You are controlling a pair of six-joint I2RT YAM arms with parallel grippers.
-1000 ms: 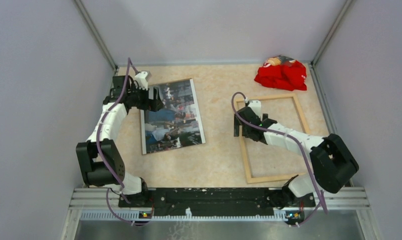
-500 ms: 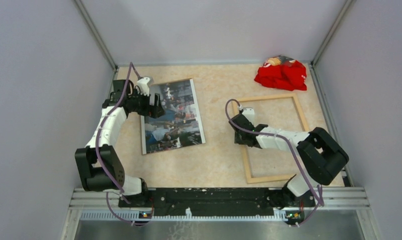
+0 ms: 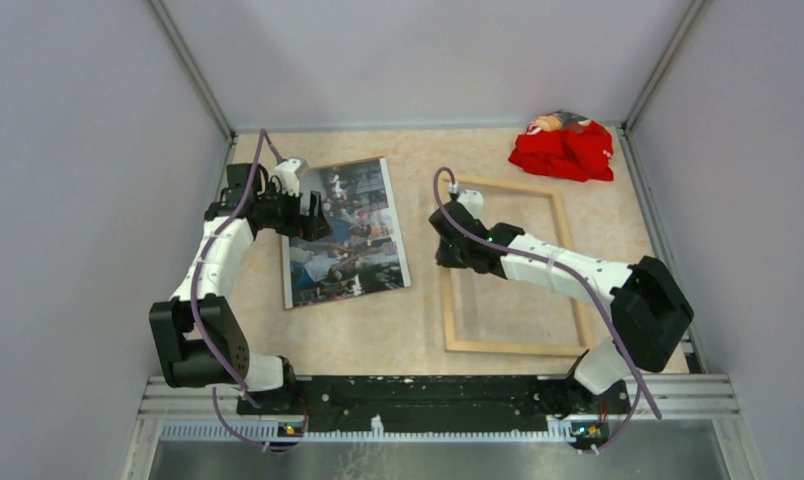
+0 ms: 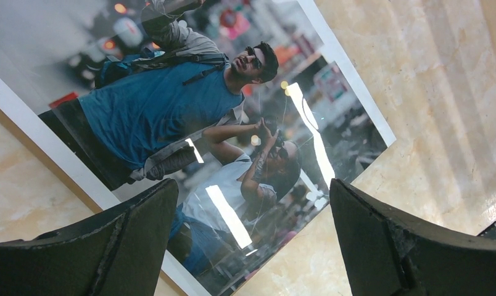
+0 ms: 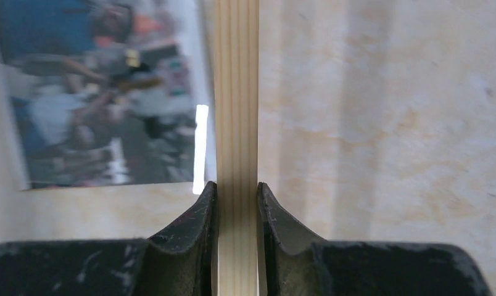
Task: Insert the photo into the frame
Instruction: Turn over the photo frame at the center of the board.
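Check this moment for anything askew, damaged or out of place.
A crumpled red cloth sits in the far right corner, unrelated to framing. The photo lies at a tilt, and the frame, pinched by the right gripper, is slightly skewed too. No damage visible.

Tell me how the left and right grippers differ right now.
The left gripper stands wide open; the right gripper is shut on the frame, at the rail nearest the photo. The left gripper holds nothing, hovering over the photo; the right gripper clamps wood. Both have black fingers.
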